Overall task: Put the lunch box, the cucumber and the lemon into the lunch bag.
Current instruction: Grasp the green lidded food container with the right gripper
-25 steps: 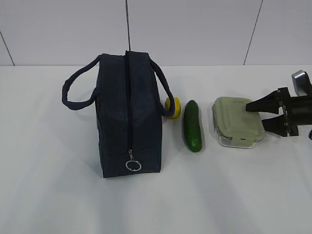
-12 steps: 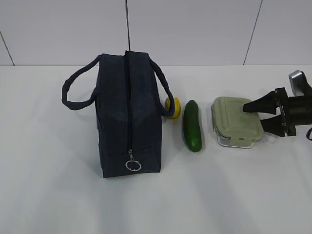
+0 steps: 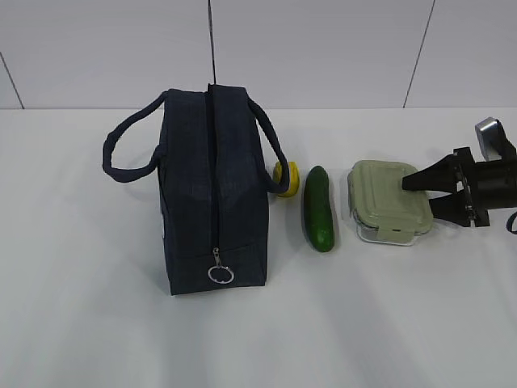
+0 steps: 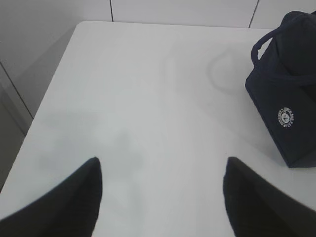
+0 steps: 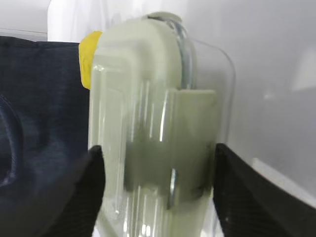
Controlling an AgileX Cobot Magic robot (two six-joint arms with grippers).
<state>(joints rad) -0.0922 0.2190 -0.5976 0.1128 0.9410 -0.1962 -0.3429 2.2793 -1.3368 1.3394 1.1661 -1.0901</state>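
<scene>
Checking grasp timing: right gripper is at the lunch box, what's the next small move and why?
Probably close the right gripper on the lunch box. Its fingers sit open on either side of the box's end with the lid clip between them, so it looks lined up. The lunch bag looks zipped shut, so lifting is only a first step.

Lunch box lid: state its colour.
The lunch box lid is pale sage green, clearest in the exterior view.

Matt cloth lunch bag (image 3: 212,190), metal ring pull (image 3: 220,274)
</scene>
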